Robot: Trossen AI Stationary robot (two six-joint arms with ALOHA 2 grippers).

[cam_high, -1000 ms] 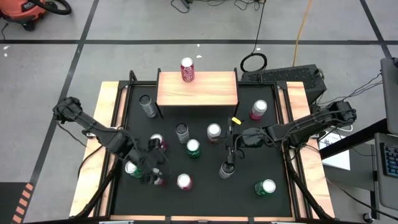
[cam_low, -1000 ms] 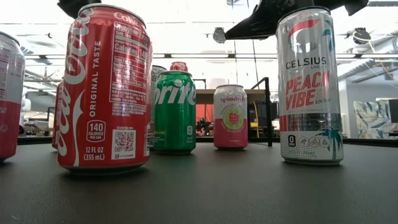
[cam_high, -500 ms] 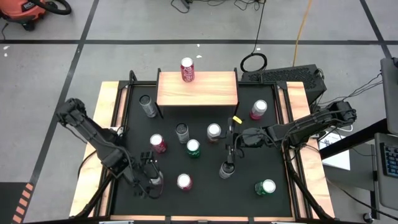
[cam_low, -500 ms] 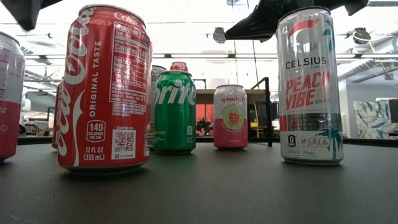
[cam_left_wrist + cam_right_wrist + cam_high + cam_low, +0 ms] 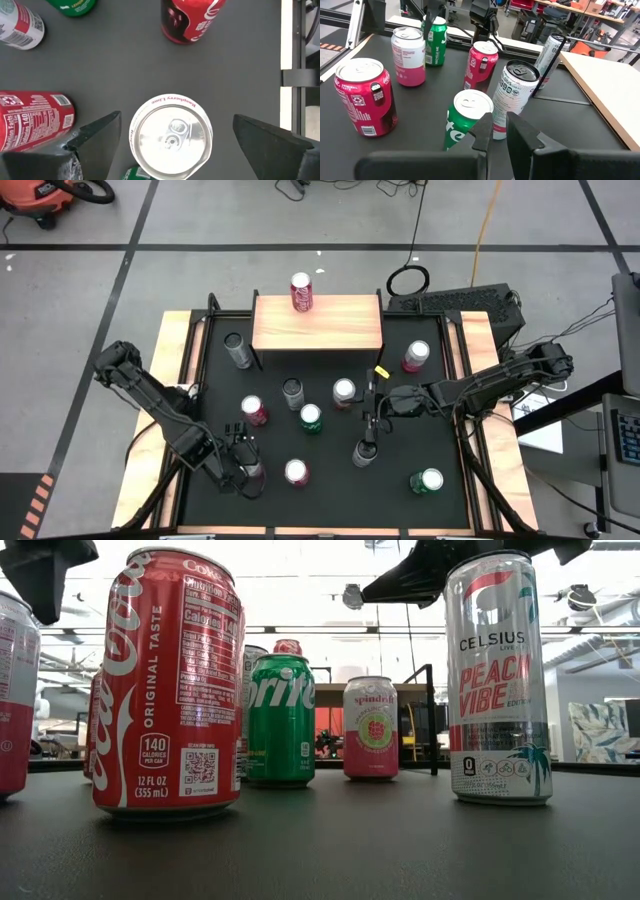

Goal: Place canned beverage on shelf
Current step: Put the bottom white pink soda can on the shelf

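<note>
Raspberry-lime can (image 5: 171, 136) between open left gripper (image 5: 175, 145) fingers, body hidden; right gripper (image 5: 497, 131) shut, empty.

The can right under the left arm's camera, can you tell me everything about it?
The Raspberry Lime can stands upright on the black mat, seen from straight above. Its shiny silver metal lid has a pull tab, unopened, with red "Raspberry Lime" lettering along the rim. A bit of green shows at its side. The left tool hangs open around it, one dark finger on each side, neither touching it.
</note>
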